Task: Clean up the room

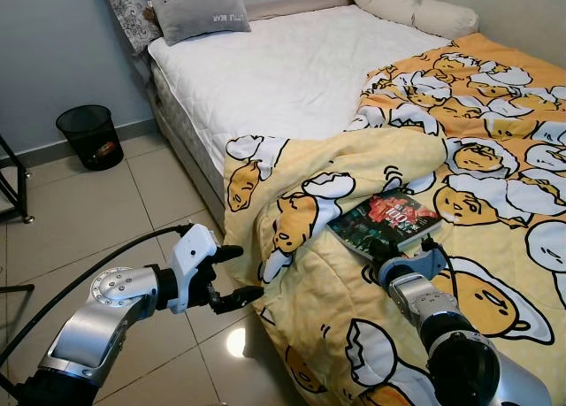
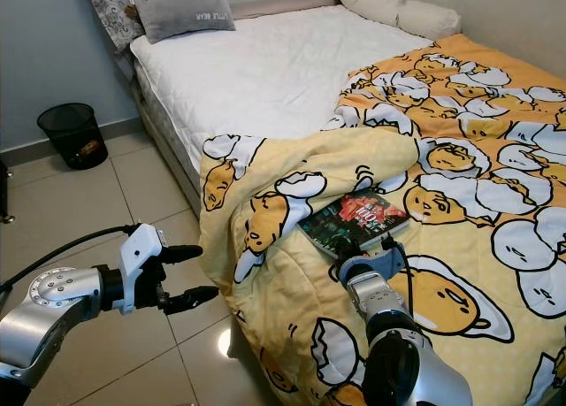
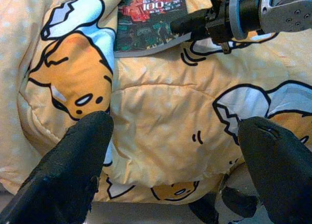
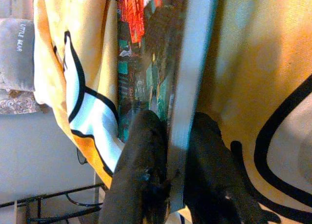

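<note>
The right pincer (image 4: 178,151) is closed on the near edge of the book (image 1: 386,222), one finger above the cover and one below. The book lies flat on the yellow blanket (image 1: 495,203), which is rumpled across the bed (image 1: 292,70). The left pincer (image 1: 232,275) is wide open, holding nothing, beside the hanging blanket edge. Judged progress: early; book gripped but not lifted, blanket unstraightened, bin (image 1: 90,135) unused

Home bedrm: bed (image 1: 292,70), pillows (image 1: 199,8).
</note>
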Controlling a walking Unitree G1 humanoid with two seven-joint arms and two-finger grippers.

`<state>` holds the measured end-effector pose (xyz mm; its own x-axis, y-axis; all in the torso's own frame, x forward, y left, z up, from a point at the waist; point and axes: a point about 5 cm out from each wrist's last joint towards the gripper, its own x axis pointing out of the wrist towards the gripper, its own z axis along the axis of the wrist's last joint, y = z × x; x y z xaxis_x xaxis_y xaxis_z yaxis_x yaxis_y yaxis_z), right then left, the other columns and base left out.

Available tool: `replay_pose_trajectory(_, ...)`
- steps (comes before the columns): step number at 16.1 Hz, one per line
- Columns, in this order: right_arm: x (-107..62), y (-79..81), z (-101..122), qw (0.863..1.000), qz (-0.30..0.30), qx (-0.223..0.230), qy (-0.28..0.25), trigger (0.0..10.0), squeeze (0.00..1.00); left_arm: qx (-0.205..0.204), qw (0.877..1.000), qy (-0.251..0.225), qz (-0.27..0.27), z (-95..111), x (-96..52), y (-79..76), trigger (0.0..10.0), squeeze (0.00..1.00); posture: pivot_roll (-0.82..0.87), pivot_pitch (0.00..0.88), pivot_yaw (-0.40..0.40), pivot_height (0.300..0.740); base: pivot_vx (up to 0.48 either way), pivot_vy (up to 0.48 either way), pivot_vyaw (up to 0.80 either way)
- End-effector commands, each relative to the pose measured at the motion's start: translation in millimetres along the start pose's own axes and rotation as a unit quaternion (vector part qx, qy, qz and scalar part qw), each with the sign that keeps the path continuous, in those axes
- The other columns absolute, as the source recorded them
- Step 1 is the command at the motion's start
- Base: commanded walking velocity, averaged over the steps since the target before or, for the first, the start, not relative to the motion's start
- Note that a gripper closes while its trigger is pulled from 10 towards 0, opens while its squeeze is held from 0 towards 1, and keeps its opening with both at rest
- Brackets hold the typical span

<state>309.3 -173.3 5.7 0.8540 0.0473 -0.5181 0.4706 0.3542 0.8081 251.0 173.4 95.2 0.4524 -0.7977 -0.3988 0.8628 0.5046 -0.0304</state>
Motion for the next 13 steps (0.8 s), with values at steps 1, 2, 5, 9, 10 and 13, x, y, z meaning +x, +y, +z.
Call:
replay_pose_trajectory(1, 1.4, 8.5, 6.0, 1.0, 0.021, 0.008, -0.017, 0.0, 0.0, 0.006, 1.0, -0.013, 0.003, 7.8, -2.0, 2.4, 10.0, 0.39, 0.05, 0.0, -0.006, 0.74, 0.0, 0.0, 0.0)
replay_pose_trajectory(2, 1.5, 10.8, 10.4, 0.999, 0.027, 0.018, -0.033, 0.0, 0.0, 0.004, 1.0, -0.016, 0.004, 8.1, -2.8, 1.8, 10.0, 0.39, 0.05, 0.0, -0.006, 0.74, 0.0, 0.0, 0.0)
replay_pose_trajectory(5, -0.2, 15.2, 22.2, 0.997, 0.054, -0.011, -0.056, 0.0, 0.0, -0.014, 0.999, -0.028, 0.013, 6.0, -5.5, -4.1, 10.0, 0.39, 0.06, 0.0, -0.008, 0.74, 0.0, 0.0, 0.0)
replay_pose_trajectory(9, -7.6, 27.4, 41.9, 0.984, 0.09, -0.102, -0.115, 0.0, 0.0, -0.027, 0.997, -0.053, 0.041, 7.1, -5.0, -10.5, 10.0, 0.39, 0.03, 0.0, -0.003, 0.74, 0.0, 0.0, 0.0)
replay_pose_trajectory(10, -17.4, 37.4, 57.0, 0.967, 0.096, -0.147, -0.186, 0.0, 0.0, -0.022, 0.995, -0.063, 0.077, 9.7, -2.1, -9.9, 10.0, 0.4, 0.03, 0.0, -0.003, 0.74, 0.0, 0.0, 0.0)
replay_pose_trajectory(13, -41.6, 61.3, 51.7, 0.895, 0.107, -0.333, -0.276, 0.0, 0.0, -0.02, 0.98, -0.081, 0.181, 16.4, 5.9, -1.6, 10.0, 0.39, 0.01, 0.0, -0.014, 0.74, 0.0, 0.0, 0.0)
